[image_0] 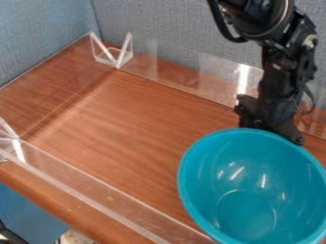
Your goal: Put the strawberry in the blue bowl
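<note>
The blue bowl (249,186) is large, teal and glossy, and fills the lower right of the camera view; I see nothing inside it. My gripper (270,126) hangs straight down from the black arm at the bowl's far rim. Its dark fingers are close together, with their tips right at the rim line. The strawberry is hidden behind the fingers and the rim, so the grip itself does not show in this frame.
The wooden table (114,124) has low clear plastic walls along its edges, with a clear corner bracket (114,50) at the back left. A blue fabric wall stands behind. The table's front edge runs close to the bowl's near side.
</note>
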### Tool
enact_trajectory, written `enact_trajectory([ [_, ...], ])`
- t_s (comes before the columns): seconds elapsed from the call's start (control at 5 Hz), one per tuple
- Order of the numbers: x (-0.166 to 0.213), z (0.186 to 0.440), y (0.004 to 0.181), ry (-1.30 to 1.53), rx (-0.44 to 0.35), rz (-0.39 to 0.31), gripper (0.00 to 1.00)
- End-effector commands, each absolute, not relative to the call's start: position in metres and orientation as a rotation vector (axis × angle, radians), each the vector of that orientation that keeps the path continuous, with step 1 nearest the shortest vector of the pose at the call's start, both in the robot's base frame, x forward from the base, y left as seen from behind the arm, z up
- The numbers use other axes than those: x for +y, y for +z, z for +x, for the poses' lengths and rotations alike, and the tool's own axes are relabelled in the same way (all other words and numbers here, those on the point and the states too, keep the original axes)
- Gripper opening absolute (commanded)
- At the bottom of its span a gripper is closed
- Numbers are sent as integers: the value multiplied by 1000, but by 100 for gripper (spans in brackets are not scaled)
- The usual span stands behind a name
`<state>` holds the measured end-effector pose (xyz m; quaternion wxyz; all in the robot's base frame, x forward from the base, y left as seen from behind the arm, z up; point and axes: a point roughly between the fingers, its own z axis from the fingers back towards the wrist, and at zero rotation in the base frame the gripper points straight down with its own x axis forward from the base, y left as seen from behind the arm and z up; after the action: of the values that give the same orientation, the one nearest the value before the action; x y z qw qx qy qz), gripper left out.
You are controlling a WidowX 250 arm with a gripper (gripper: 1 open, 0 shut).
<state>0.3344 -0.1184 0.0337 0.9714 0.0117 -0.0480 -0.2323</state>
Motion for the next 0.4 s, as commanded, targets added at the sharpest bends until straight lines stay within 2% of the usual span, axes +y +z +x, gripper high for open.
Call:
enact_trajectory([
  [0.0,-126,335,65,-469,-175,26,0],
  [0.2,-124,334,75,-448,-184,37,0],
])
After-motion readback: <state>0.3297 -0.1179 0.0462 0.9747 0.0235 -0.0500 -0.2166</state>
